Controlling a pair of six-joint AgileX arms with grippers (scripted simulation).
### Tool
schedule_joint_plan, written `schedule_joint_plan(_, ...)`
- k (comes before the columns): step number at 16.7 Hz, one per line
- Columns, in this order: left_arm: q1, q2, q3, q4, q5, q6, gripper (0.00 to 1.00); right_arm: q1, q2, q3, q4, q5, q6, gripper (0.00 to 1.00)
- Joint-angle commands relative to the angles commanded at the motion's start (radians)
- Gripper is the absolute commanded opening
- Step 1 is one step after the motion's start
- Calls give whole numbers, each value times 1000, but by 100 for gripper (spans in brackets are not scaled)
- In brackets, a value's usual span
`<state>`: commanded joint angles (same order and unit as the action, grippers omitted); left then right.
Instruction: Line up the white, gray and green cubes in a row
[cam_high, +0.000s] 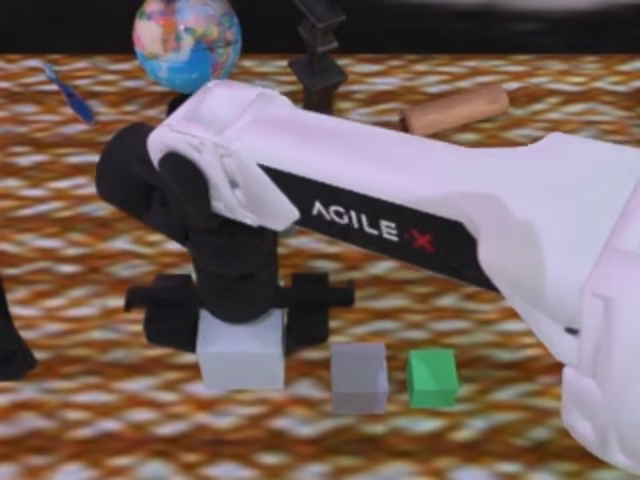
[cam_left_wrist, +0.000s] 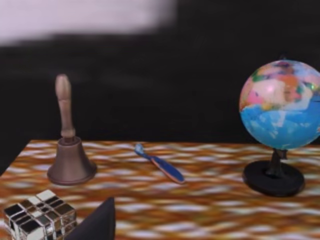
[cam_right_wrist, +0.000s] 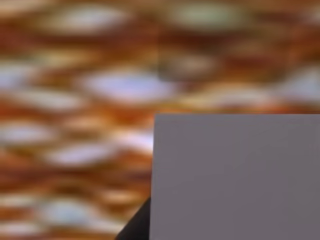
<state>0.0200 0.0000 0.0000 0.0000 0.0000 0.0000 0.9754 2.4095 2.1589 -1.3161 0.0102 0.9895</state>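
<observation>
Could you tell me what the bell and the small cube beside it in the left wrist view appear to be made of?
The bell looks like dull brownish metal, perhaps bronze, with a soft sheen; its handle looks like smooth pale wood. The mirror cube seems to be black plastic faced with shiny reflective tiles, judging by their bright, silvery glints.

Globe (cam_left_wrist: 282, 107), bell (cam_left_wrist: 69, 150), mirror cube (cam_left_wrist: 40, 215), perhaps a toothbrush (cam_left_wrist: 160, 164).

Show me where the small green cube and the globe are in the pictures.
small bright green matte cube (cam_high: 432, 377), top view, its top face.
round blue globe on a black stand (cam_left_wrist: 282, 104), left wrist view, middle of the sphere.
</observation>
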Motion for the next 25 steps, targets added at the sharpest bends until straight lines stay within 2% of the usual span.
schedule_joint_plan(5,0,0,0,0,0,0,100,-3,-1,-18,20,-1,0,0)
schedule_joint_plan(11,0,0,0,0,0,0,100,0,41,-171,215,-1,3,0)
schedule_joint_plan(16,0,0,0,0,0,0,100,2,48,-193,241,1,3,0)
schedule_joint_plan(25,0,0,0,0,0,0,100,2,48,-193,241,1,3,68)
